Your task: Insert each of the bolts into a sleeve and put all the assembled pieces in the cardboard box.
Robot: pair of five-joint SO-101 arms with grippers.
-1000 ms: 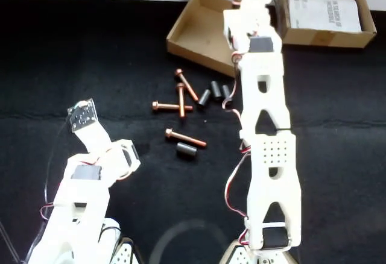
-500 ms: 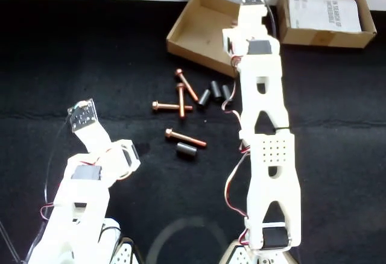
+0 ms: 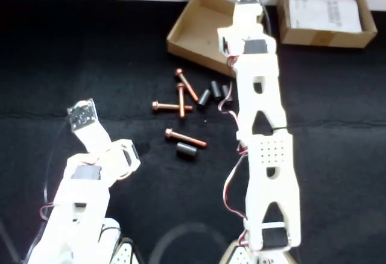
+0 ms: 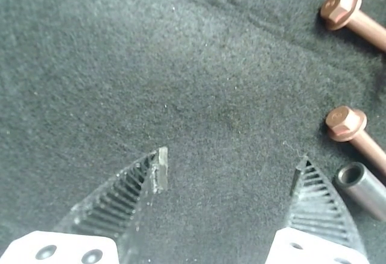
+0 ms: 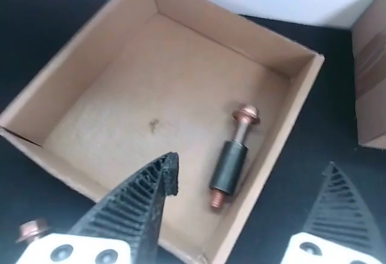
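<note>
Over the cardboard box [image 5: 145, 77] the right gripper [image 5: 252, 167] is held with its fingers spread wide and nothing between them. One assembled piece [image 5: 232, 158], a bolt pushed through a sleeve, is seen lying on the box floor, close to one side wall.

On the black cloth [image 3: 120, 53] between the two arms, four bolts and four sleeves lie loose, and none of them is joined. One bolt [image 3: 186, 137] and one sleeve [image 3: 186, 151] are set apart from the others, on the side towards the arm bases. The bolt's long axis runs across the table, with the head at the left arm's end. The sleeve lies just beside it and nearly parallel.

The left gripper [image 4: 232, 161] is likewise opened and empty, held low over bare cloth. That sleeve is found just outside one fingertip [image 4: 304, 170], not within the gap, and the bolt's head lies near it.

The left gripper is judged much the nearer to this pair, while the right gripper is well apart from it. A sideways shift towards the pair is probably called for, so that the fingers can be closed across the long axis rather than along it.
</note>
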